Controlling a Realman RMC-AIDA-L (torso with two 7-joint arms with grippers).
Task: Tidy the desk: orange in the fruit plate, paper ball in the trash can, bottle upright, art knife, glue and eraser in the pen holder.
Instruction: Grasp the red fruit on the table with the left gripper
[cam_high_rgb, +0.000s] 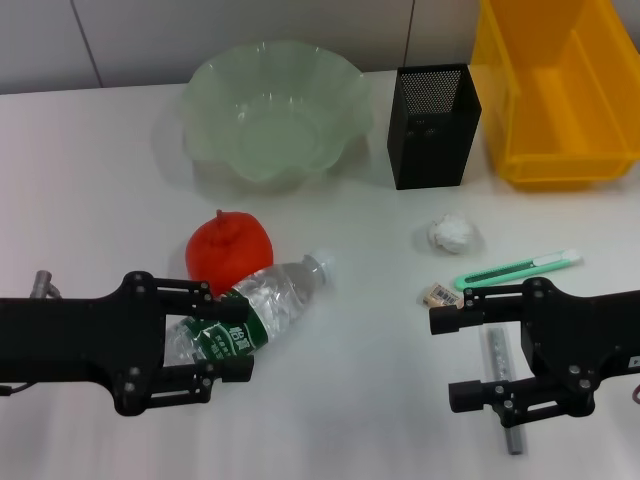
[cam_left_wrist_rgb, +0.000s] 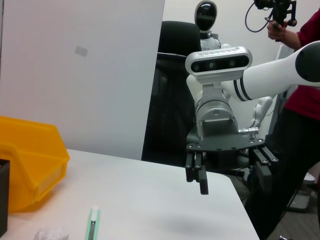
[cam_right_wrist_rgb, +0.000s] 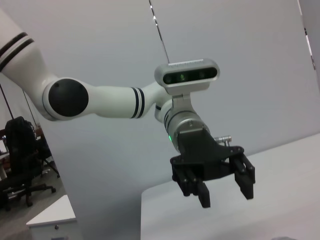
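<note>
**A:** What sits on the left side of the white bench (cam_high_rgb: 90, 180)?

**B:** The left pincer (cam_high_rgb: 232, 341) reaches in from the left edge, its fingers partly open, hovering above a clear plastic bottle (cam_high_rgb: 250, 310) lying on its side. It has no grip on it. The bottle has a green label, and its cap end points away from the robot and to the right. An orange (cam_high_rgb: 228, 250) rests against the bottle on the far side. Beyond them, near the back, stands a pale green fruit plate (cam_high_rgb: 272, 108) with a wavy rim.

**A:** And in the middle?

**B:** A black mesh pen holder (cam_high_rgb: 432, 125) stands upright just right of the plate. Nearer the robot lies a crumpled paper ball (cam_high_rgb: 453, 234), then a small eraser (cam_high_rgb: 440, 294).

**A:** The right side?

**B:** A green art knife (cam_high_rgb: 520, 268) lies flat beside the eraser. The right pincer (cam_high_rgb: 448, 357) hovers wide open and empty above a grey glue stick (cam_high_rgb: 498, 355) that lies lengthwise between its fingers. A yellow bin (cam_high_rgb: 555, 90) sits in the far right corner.
</note>
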